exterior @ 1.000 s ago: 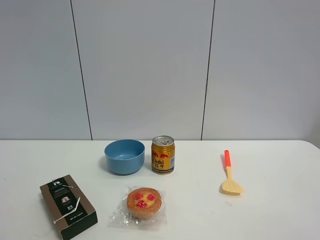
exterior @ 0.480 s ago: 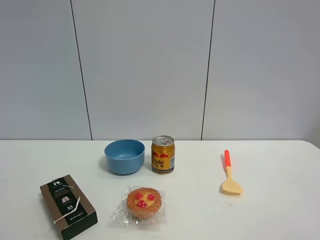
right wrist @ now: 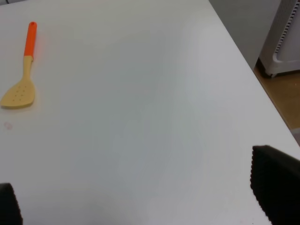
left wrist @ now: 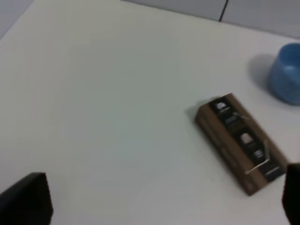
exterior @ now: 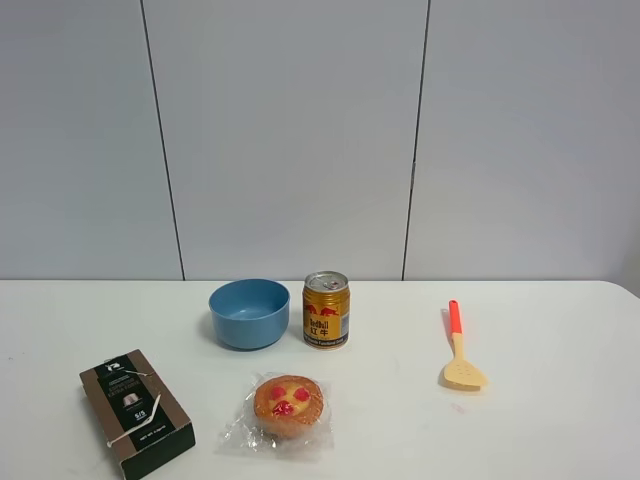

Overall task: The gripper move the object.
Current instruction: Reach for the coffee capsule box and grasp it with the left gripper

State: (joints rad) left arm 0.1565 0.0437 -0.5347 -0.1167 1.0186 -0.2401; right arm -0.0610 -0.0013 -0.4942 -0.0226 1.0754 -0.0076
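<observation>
The object, a long dark green-black carton (exterior: pixel 135 410) with brown sides and a white strip across it, lies flat at the table's front left. It also shows in the left wrist view (left wrist: pixel 241 143). My left gripper (left wrist: pixel 161 192) hangs above the table well short of the carton, open and empty, with only its black fingertips (left wrist: pixel 26 199) showing. My right gripper (right wrist: pixel 140 197) is open and empty over the bare right end of the table, its black fingertips (right wrist: pixel 276 187) at the picture's edges. Neither gripper shows in the exterior high view.
A blue bowl (exterior: pixel 249 312) and a gold drink can (exterior: pixel 326 310) stand mid-table. A plastic-wrapped pastry (exterior: pixel 288 408) lies in front of them, right of the carton. An orange-handled spatula (exterior: pixel 459 348) lies at the right. The table's right edge (right wrist: pixel 253 75) drops to the floor.
</observation>
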